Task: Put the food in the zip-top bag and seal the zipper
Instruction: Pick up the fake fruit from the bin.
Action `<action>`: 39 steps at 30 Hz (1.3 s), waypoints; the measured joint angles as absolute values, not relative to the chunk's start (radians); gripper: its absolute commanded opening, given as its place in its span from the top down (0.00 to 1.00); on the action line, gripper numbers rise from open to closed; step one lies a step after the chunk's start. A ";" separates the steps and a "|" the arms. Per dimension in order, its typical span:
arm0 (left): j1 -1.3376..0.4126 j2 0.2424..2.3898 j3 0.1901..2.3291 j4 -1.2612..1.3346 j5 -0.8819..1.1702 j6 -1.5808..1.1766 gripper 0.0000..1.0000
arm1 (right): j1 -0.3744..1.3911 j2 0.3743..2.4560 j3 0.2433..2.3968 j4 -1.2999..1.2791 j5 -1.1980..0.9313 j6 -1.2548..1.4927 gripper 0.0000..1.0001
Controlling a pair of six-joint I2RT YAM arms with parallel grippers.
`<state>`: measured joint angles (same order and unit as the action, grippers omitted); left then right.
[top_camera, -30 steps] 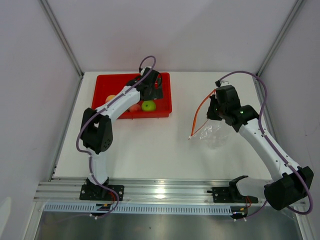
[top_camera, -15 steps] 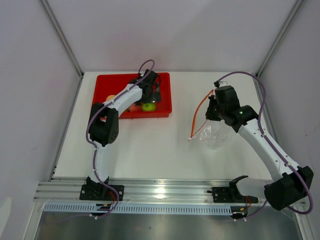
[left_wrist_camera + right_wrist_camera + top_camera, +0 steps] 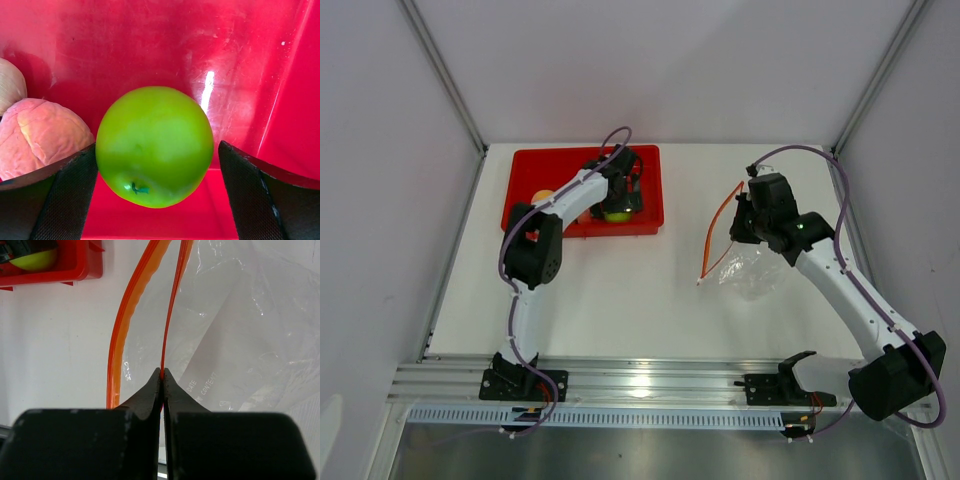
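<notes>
L fingers (image 3: 65, 195) stood open, straddling green apple (image 3: 155, 145) in red tray (image 3: 150, 45), frame centre. R fingers (image 3: 145, 400) were clamped on zipper (image 3: 172, 305) of zip-top bag (image 3: 240, 330), mouth gaping.

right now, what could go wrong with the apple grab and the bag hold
1. The round, glossy green apple sits between the open left jaws; it could squirt out as they close, and the pink fruit beside one jaw might get pinched.
2. The right jaws pinch just one thin strip of the zipper, so the zip-top bag could slip free or its mouth sag.
</notes>
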<state>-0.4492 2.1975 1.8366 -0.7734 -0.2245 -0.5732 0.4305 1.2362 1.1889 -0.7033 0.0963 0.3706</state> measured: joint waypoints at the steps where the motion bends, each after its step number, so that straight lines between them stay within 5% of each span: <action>1: -0.450 2.199 1.837 -0.774 -0.224 -0.575 0.04 | 0.430 1.236 1.188 -0.703 0.096 0.372 1.00; 9: -0.449 2.199 1.836 -0.756 -0.179 -0.555 0.34 | 0.432 1.236 1.184 -0.701 0.092 0.375 1.00; 18: -0.449 2.159 1.791 -0.705 -0.115 -0.529 0.97 | 0.442 1.236 1.184 -0.707 0.094 0.392 1.00; 39: -0.590 1.383 1.342 -0.386 0.208 -0.492 0.99 | 0.463 1.211 1.167 -0.739 0.108 0.409 1.00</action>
<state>-0.5900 1.3834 1.3418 -0.3859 0.2085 -0.4915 0.4633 1.2114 1.1667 -0.7395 0.1081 0.4088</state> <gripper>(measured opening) 0.793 0.006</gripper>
